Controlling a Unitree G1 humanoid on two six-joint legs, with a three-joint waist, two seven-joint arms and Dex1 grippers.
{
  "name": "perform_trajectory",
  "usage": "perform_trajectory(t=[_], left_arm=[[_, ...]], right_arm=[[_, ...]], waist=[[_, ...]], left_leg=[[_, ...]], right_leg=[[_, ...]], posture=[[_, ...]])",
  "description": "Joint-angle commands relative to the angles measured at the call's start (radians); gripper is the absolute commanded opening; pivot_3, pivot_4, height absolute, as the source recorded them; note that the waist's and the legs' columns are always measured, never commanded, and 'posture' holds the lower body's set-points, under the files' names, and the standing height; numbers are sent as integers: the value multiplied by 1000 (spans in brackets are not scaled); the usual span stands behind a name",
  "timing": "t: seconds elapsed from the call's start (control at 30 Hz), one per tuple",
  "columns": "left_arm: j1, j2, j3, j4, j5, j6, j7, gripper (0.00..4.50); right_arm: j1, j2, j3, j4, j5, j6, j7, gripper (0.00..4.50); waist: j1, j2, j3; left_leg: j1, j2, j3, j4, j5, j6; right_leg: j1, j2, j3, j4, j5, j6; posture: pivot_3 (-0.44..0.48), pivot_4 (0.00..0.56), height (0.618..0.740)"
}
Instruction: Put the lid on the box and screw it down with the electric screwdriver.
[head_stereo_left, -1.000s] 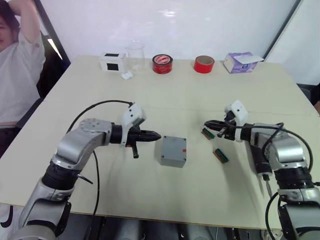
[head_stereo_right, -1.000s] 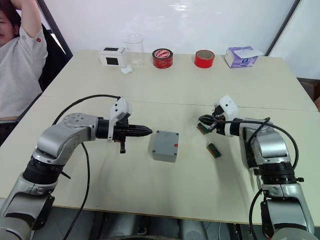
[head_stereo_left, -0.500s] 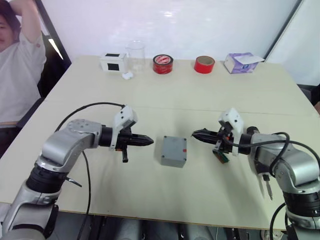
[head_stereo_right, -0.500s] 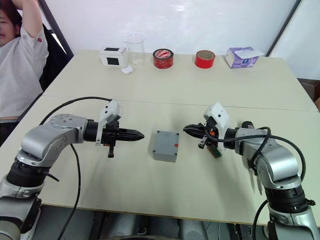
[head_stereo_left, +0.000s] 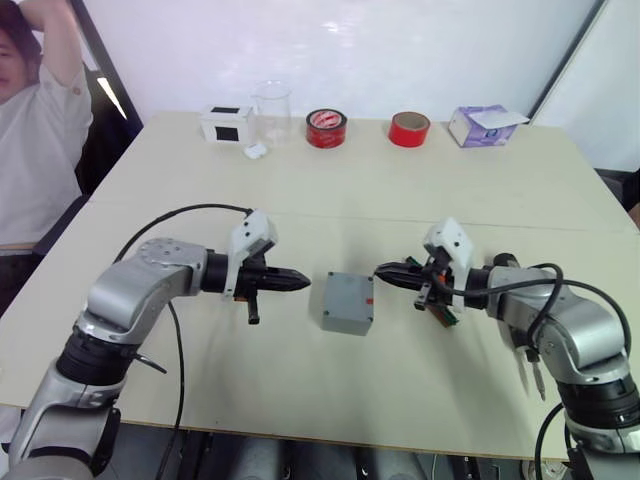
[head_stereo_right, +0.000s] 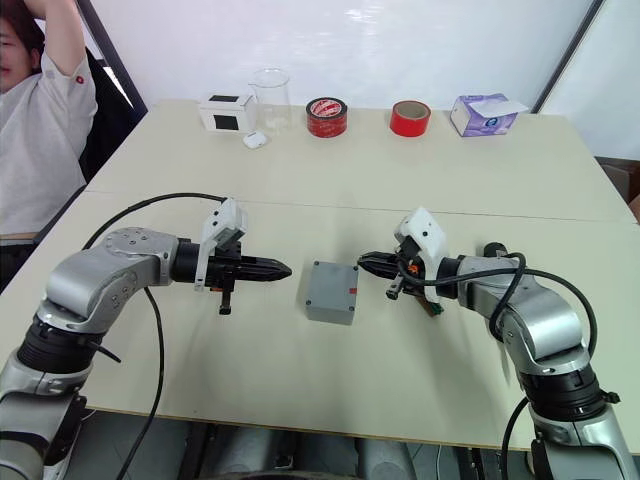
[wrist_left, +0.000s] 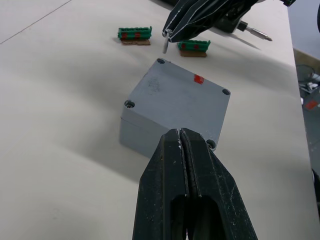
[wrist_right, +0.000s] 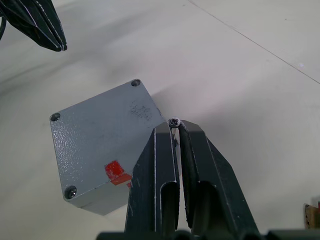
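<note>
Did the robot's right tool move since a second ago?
Yes. The right tool, pinching a small silver screw, has swung toward the small square grey metal box, leaving the green-and-brown pieces it hovered over.

My beige table (head_stereo_left: 330, 190) carries the grey box (head_stereo_left: 347, 302) at centre, 2 green-and-brown pieces (wrist_left: 135, 35) beside it, and along the far edge a white-and-black box (head_stereo_left: 225, 123), clear beaker (head_stereo_left: 271, 111), 2 red tape rolls (head_stereo_left: 325, 128) and purple tissue box (head_stereo_left: 481, 125).
</note>
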Motion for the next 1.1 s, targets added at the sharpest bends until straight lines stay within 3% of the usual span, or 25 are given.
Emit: perform_trajectory(t=[0.03, 0.7, 0.8, 0.93, 1.1], left_arm=[[0, 12, 11, -39, -11, -1, 5, 0], [0, 13, 16, -46, -20, 6, 28, 0], [2, 14, 18, -50, -23, 8, 30, 0], [5, 11, 21, -56, -33, 11, 34, 0], [6, 0, 27, -60, -45, 11, 42, 0]], right_arm=[[-23, 6, 6, 6, 2, -24, 2, 35], [-12, 4, 62, 73, -41, -75, 14, 35], [-9, 2, 59, 75, -44, -76, 13, 780], [-6, -16, 47, 63, -37, -64, 23, 2529], [-6, -44, 13, 45, -22, -49, 24, 4193]], waist=[[-1, 0, 0], [0, 0, 0], [-1, 0, 0], [0, 0, 0], [0, 0, 0]], left_leg=[[0, 0, 0, 0, 0, 0], [0, 0, 0, 0, 0, 0], [0, 0, 0, 0, 0, 0], [0, 0, 0, 0, 0, 0], [0, 0, 0, 0, 0, 0]], right_leg=[[0, 0, 0, 0, 0, 0], [0, 0, 0, 0, 0, 0], [0, 0, 0, 0, 0, 0], [0, 0, 0, 0, 0, 0], [0, 0, 0, 0, 0, 0]], posture=[[0, 150, 740], [0, 150, 740], [0, 150, 740], [0, 150, 740], [0, 150, 740]])
